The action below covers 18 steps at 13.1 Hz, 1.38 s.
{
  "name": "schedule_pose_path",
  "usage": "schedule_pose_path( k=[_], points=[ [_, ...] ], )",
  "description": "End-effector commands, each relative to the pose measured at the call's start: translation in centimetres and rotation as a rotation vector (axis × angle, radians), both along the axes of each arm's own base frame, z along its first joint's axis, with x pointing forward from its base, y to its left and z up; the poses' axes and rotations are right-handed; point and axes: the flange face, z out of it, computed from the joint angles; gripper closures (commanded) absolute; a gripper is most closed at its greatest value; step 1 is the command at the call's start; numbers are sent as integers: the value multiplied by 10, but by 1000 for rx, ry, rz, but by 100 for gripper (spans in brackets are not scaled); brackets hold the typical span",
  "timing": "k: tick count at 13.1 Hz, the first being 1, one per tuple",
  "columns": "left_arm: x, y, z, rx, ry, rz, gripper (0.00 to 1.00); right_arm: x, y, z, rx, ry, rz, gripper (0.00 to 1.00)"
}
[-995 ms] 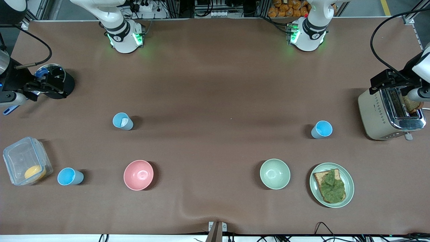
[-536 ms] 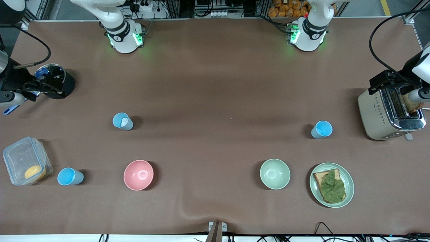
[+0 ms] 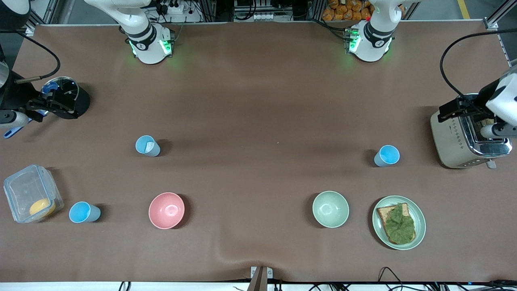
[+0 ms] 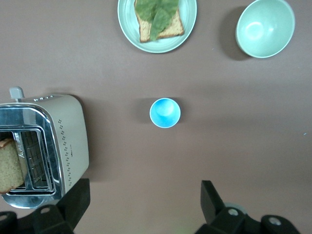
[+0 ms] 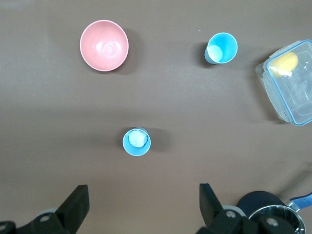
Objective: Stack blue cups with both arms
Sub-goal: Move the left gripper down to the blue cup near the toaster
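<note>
Nothing is stacked yet: three blue cups point(image 3: 147, 146) point(image 3: 386, 155) point(image 3: 83, 212) stand apart on the tabletop point(image 3: 258, 101). The left pincer point(image 4: 141, 204), at the frame's right edge over the toaster point(image 3: 464, 137), and the right pincer point(image 5: 141, 204), at its left edge, are both wide and empty. Each must next descend on its nearest cup.

Brown surface point(image 3: 258, 101). Cream-and-chrome toaster point(image 3: 456, 139) at the left arm's end, bread slice point(image 4: 9, 168) in its slot. Green plate point(image 3: 418, 238) with lettuce-topped toast point(image 3: 398, 223), green bowl point(image 3: 330, 209) beside it. Pink bowl point(image 3: 166, 210) toward the right arm's end. Clear lidded container point(image 3: 28, 190) holding a yellow item point(image 3: 42, 207). Black pot point(image 3: 76, 101) farther from the camera than that container.
</note>
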Motion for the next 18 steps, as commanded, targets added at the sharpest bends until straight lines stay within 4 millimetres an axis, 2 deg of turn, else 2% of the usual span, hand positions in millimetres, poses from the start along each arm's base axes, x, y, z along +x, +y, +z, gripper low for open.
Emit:
schedule_pose_path(
  k=[1,4,6,8,9,12,18],
  points=[
    [16,19,-44,-33,52,35,0,5,-4,4,-7,-5,-7,0],
    [23,14,-110,-33,37,49,0,5,-6,4,-7,-5,-10,0],
    [21,11,-153,-34,2,47,0,5,-6,4,-7,-5,-10,0],
    [21,18,-196,-33,24,56,0,5,-6,3,-7,-3,-10,0],
    [19,19,-211,-35,37,58,0,6,-6,3,-7,-5,-10,0],
    [6,15,-243,-36,73,54,0,6,-6,3,-7,-5,-12,0],
    [-3,18,-278,-37,2,60,0,6,-8,3,-7,-5,-15,0]
  ],
)
